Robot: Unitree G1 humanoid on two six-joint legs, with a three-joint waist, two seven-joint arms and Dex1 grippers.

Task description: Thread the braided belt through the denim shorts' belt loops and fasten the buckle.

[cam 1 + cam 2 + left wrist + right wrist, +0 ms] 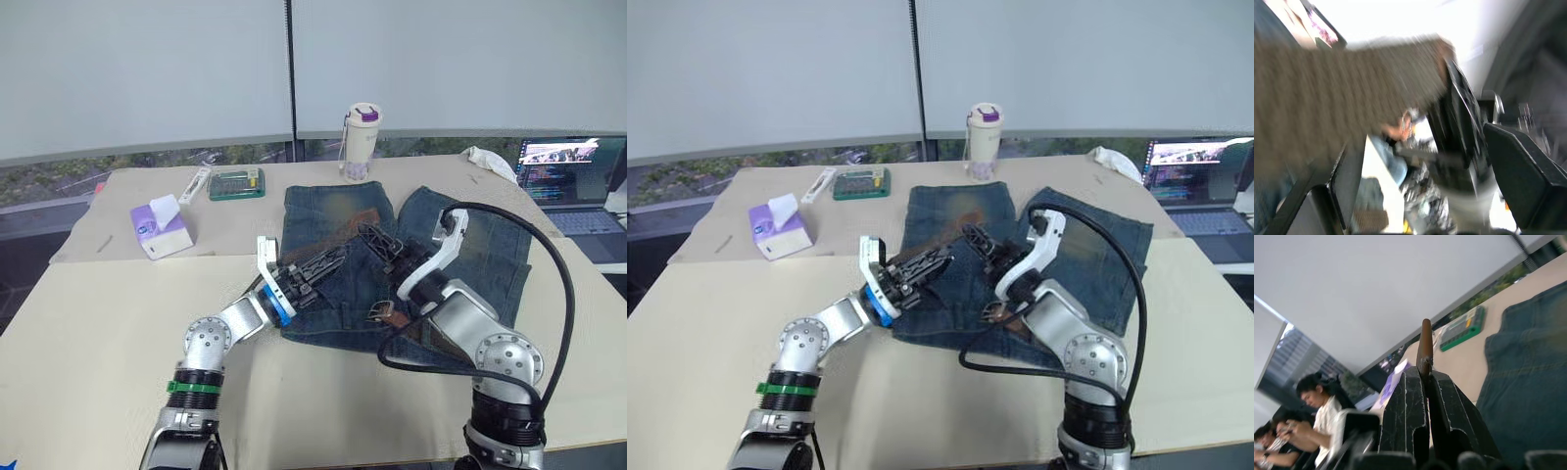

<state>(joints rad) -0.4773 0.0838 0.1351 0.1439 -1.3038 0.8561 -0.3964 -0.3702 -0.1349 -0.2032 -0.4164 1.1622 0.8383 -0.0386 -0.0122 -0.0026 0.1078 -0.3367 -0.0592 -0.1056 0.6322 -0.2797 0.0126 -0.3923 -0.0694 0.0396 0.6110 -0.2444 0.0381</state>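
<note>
The denim shorts point(490, 245) lie flat on the table, waistband toward me and legs pointing away. The braided belt point(396, 315) lies on the waistband, its silver buckle point(379, 311) just left of my right forearm. My right gripper point(375, 238) hovers over the middle of the shorts. In the right wrist view it point(1422, 372) is shut on the belt's tapered brown tip point(1424, 340), which sticks up between the fingers. My left gripper point(328, 266) faces it from the left, open, and the blurred braided strap point(1352, 93) passes in front of it. I cannot make out the belt loops.
A purple tissue box point(160, 227), a green case point(236, 183) and a white bottle with a purple lid point(360, 143) stand at the back. A white cloth point(490, 162) and a laptop point(568, 181) sit far right. A black cable point(549, 264) arcs over my right arm. Seated people point(1317, 411) are nearby.
</note>
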